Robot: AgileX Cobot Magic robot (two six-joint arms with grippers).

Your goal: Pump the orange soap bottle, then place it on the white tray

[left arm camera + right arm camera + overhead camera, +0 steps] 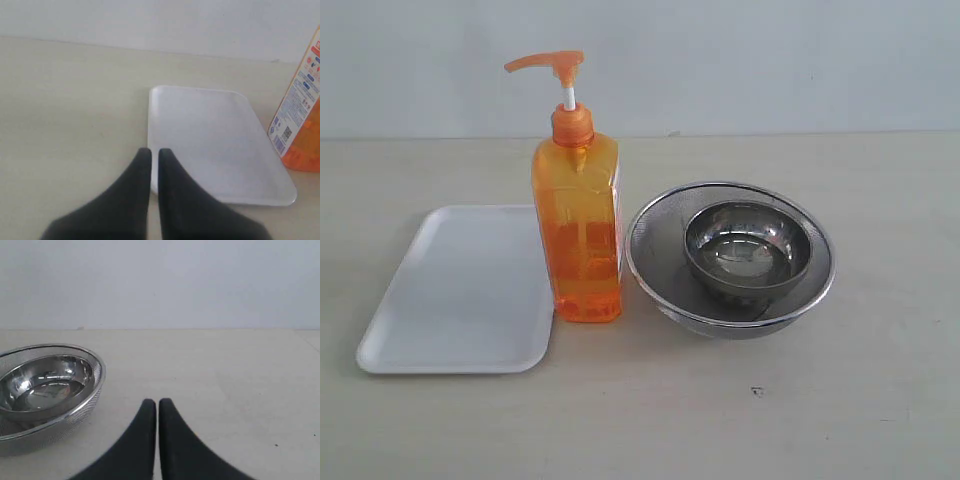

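Observation:
The orange soap bottle [578,228] stands upright on the table between the white tray [460,290] and the steel bowls, its pump head raised on the white stem. The left wrist view catches its labelled side [300,115] just past the white tray [215,145]. My left gripper [154,151] is shut with nothing in it, its black fingertips [144,155] over the tray's near corner edge. My right gripper [157,402] is shut and empty above bare table, beside the bowls. Neither arm shows in the exterior view.
A small steel bowl [748,245] sits inside a wider mesh steel bowl [655,240] to the right of the bottle; the right wrist view shows the mesh bowl's rim [95,385]. A pale wall runs behind the table. A dark speck [757,391] marks the tabletop.

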